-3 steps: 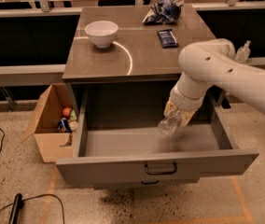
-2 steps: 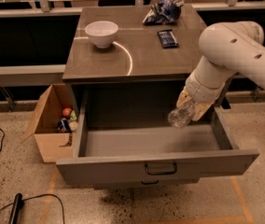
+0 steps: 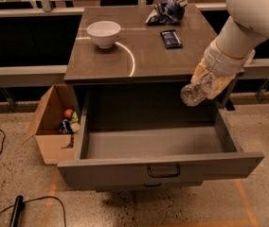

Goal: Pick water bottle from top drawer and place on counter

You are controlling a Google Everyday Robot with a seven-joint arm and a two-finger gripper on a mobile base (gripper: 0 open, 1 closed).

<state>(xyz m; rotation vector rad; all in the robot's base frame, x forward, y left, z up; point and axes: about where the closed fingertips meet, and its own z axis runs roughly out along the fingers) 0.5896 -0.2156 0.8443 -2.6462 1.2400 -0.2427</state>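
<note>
Over the last second the water bottle (image 3: pixel 192 93) rises out of the top drawer (image 3: pixel 125 170): a second ago it sits low over the drawer floor on the right side, and now it hangs above the drawer's rear right corner, about level with the front edge of the counter (image 3: pixel 148 58). We note the arm swings up and to the right with it, so the white forearm now fills the upper right of the view. We read this as the pick being done and the carry under way; the placing is not yet done, since the bottle is beside the counter's right front corner and not over its surface. The gripper (image 3: pixel 206 83) sits just below the wrist, at that corner, its tan fingers (image 3: pixel 219 85) pinched on the bottle's upper end. The bottle is tilted, clear body pointing down and left into open air, touching neither drawer nor counter as far as we can tell. The drawer stands pulled fully out and its floor shows bare. On the counter, a white bowl (image 3: pixel 103 33) sits left of centre, a dark packet (image 3: pixel 171 38) right of centre and a blue bag (image 3: pixel 166 11) at the back. The front right looks free for a set-down, in our judgement.
</note>
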